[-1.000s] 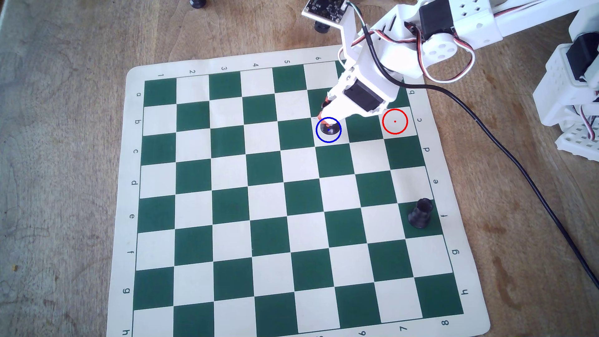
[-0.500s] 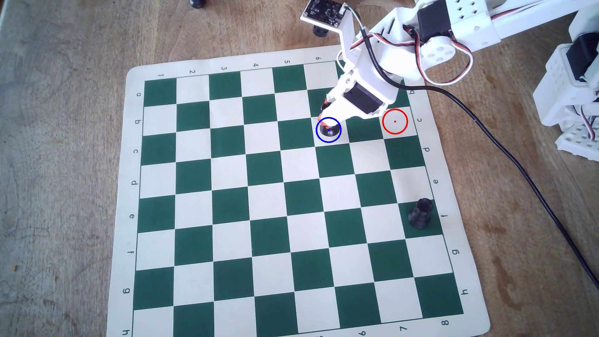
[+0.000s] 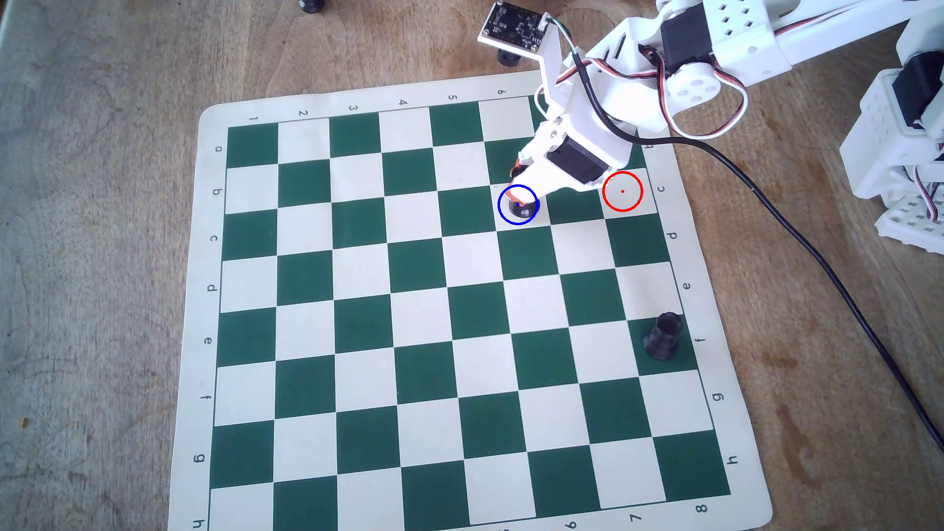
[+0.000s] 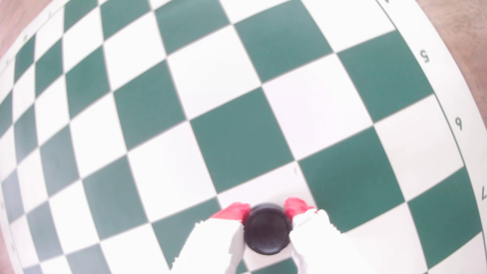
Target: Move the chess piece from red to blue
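Observation:
The small black chess piece (image 3: 523,208) stands inside the blue circle (image 3: 518,223) on a white square of the green-and-white board (image 3: 357,286). My white gripper (image 3: 519,198) with red-tipped fingers (image 4: 234,212) reaches down over it. In the wrist view the chess piece (image 4: 266,233) sits between both red tips, which press on its sides; the gripper (image 4: 267,209) is shut on it. The red circle (image 3: 622,191) lies two squares to the right in the overhead view, on a white square with nothing in it.
A stouter black piece (image 3: 663,336) with a crown-like top stands near the board's right edge. A black cable (image 3: 817,255) runs across the wooden table at the right. The arm's white base (image 3: 899,153) stands at the far right.

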Robot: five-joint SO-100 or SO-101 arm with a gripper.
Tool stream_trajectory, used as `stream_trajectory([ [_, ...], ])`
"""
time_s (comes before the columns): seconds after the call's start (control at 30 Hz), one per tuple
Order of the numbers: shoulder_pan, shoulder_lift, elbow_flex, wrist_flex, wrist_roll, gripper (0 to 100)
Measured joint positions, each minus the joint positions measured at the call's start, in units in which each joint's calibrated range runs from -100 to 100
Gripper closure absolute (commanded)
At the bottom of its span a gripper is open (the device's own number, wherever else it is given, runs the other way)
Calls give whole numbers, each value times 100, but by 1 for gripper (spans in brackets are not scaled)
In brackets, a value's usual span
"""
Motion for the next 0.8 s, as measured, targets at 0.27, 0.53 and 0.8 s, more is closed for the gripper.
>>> stream_trajectory([
  [0.27, 0, 0, 371, -406, 29, 70],
  [0.53, 0, 0, 371, -398, 59, 63],
  [0.8, 265, -947, 371, 470, 249, 63],
])
